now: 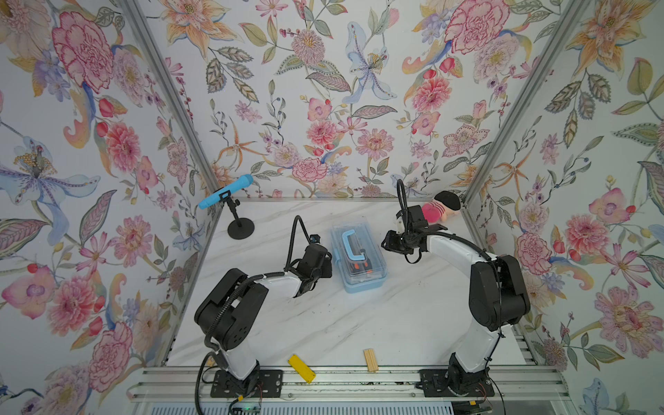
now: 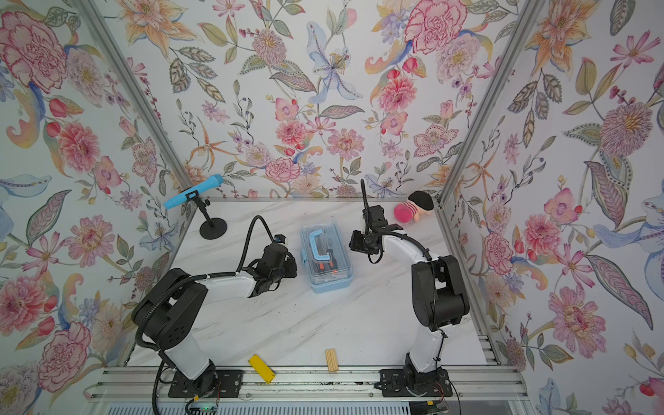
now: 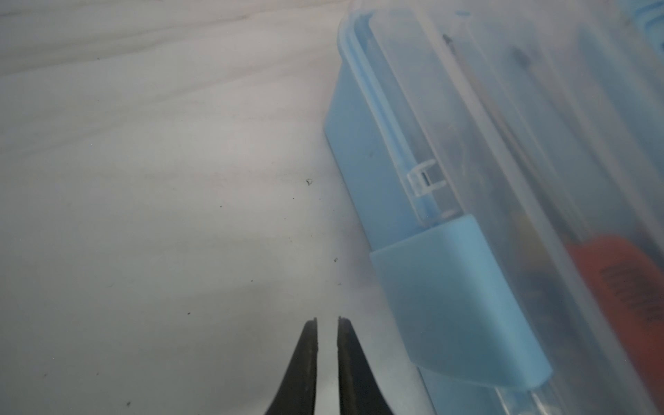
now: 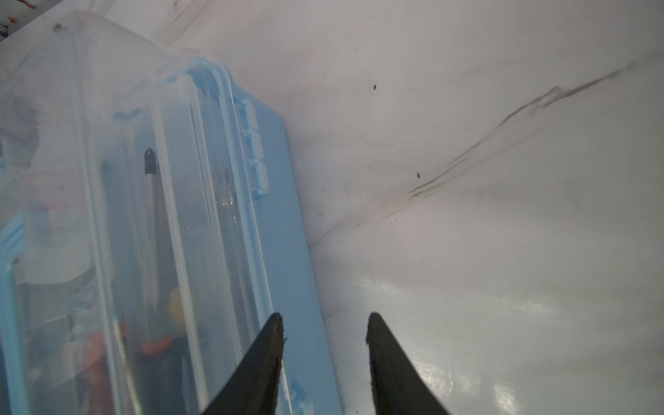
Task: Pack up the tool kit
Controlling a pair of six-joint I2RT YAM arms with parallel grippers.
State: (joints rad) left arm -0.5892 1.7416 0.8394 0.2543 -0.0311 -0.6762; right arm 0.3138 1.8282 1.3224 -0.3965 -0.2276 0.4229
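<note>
The tool kit (image 1: 359, 257) (image 2: 328, 258), a light-blue box with a blue top handle, lies mid-table in both top views with its clear lid down. Orange-black screwdrivers (image 4: 151, 222) show through the lid. My left gripper (image 3: 327, 319) hangs just off the box's left side, close to the blue latch (image 3: 456, 305). Its jaws are slightly open with nothing between them. On the box's hinge (image 4: 257, 151) side, my right gripper (image 4: 324, 318) stands open. One of its fingers is over the box's rim and the other over the bare table, with nothing gripped.
A blue microphone (image 1: 225, 196) on a black stand occupies the back left corner. A pink plush toy (image 1: 440, 210) lies at the back right. A flat yellow block (image 1: 301, 368) and a ridged wooden block (image 1: 370, 359) rest at the table's front edge.
</note>
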